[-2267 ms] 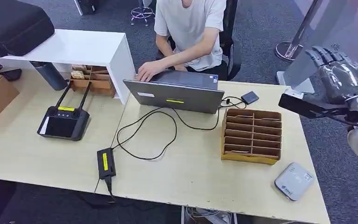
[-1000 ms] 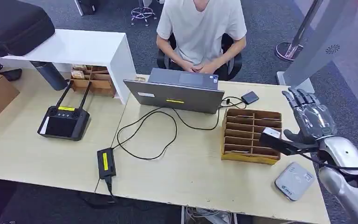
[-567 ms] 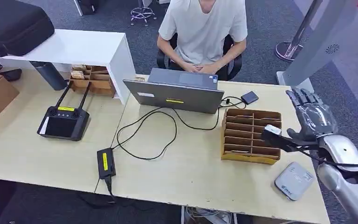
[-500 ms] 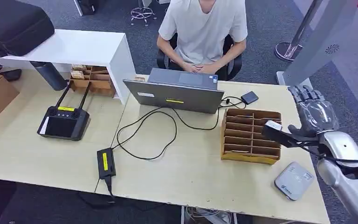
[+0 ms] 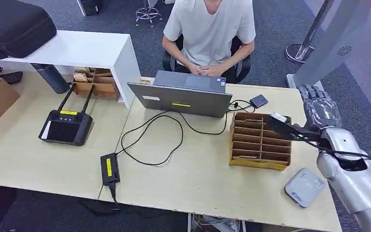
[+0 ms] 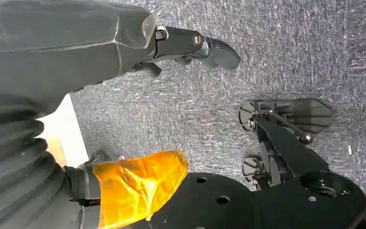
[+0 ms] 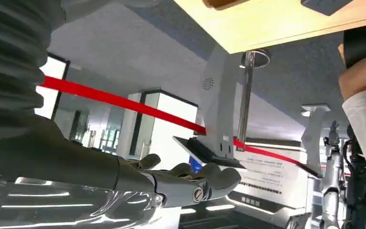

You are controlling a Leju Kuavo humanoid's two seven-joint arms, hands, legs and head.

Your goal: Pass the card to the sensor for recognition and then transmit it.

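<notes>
Right of frame, the right robot hand (image 5: pixel 320 112) is empty beside the brown slotted cardboard organiser (image 5: pixel 261 140). Best to take a card from the organiser first, then lower it flat over the white rounded sensor (image 5: pixel 305 187) on the bench (image 5: pixel 193 179). The left robot hand (image 6: pixel 124 47) hangs empty, fingers loose.

- The table (image 5: pixel 38 159) has a pale wood-look top, smooth and matt.
- The organizer (image 5: pixel 261 140) looks like brown cardboard, matt.
- The right arm (image 5: pixel 355 181) is silver metal, smooth and glossy.
- The right hand (image 5: pixel 320 107) has a grey, slightly shiny shell; in the right wrist view its cover (image 7: pixel 9 62) is dark, ribbed and rubber-like.
- The wrist camera's mount is dark and matt.
- The reader (image 5: pixel 305 187) is white-grey plastic, smooth.
- The laptop (image 5: pixel 183 99) has a grey matt lid.
- The floor (image 5: pixel 270 29) is grey carpet, rough.
- The shirt (image 5: pixel 207 29) is white cloth.
- The case (image 5: pixel 14 26) is black fabric.
</notes>
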